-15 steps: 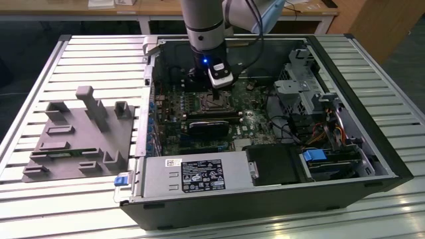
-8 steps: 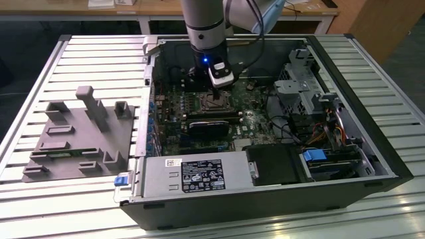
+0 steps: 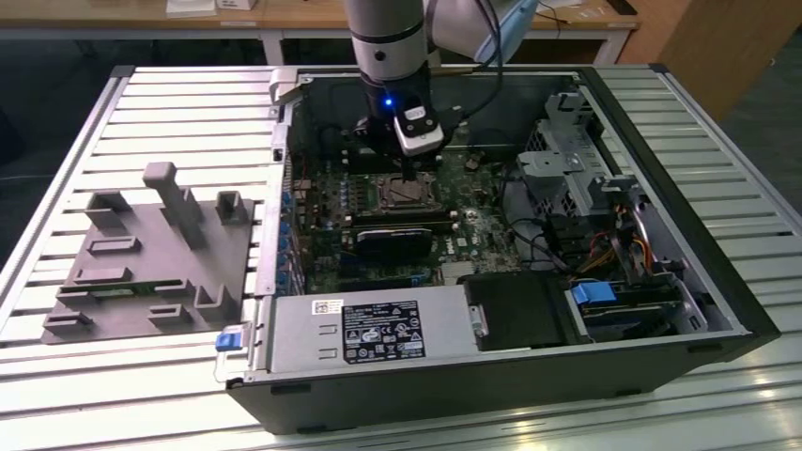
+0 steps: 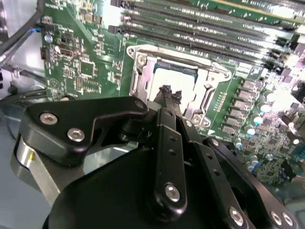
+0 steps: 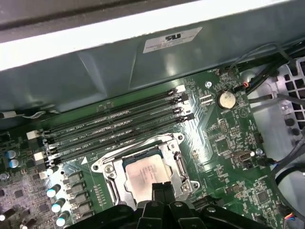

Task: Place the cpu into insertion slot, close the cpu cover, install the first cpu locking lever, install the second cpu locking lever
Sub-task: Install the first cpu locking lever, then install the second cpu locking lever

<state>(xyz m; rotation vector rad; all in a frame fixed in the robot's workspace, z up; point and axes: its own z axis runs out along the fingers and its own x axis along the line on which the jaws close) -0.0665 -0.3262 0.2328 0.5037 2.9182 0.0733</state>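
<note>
My black gripper (image 4: pixel 167 95), fingers pinched narrow, sits over the silvery-tan square cpu (image 5: pixel 143 174) seated in the metal-rimmed insertion slot (image 5: pixel 178 164); long black memory slots (image 5: pixel 119 126) just beside, nothing held

Open computer case (image 3: pixel 701 310) lay on its side on slatted metal table (image 3: pixel 150 103). Grey moulded fixture tray (image 3: pixel 150 258) sat on the table toward the exterior view's left, apart from the case. Inside the case: power supply (image 3: pixel 363 329) with white label, blue drive latch (image 3: pixel 599 293), bundled cables. Four long memory slots (image 5: pixel 114 121) ran parallel beside a coin battery (image 5: pixel 225 99).
</note>
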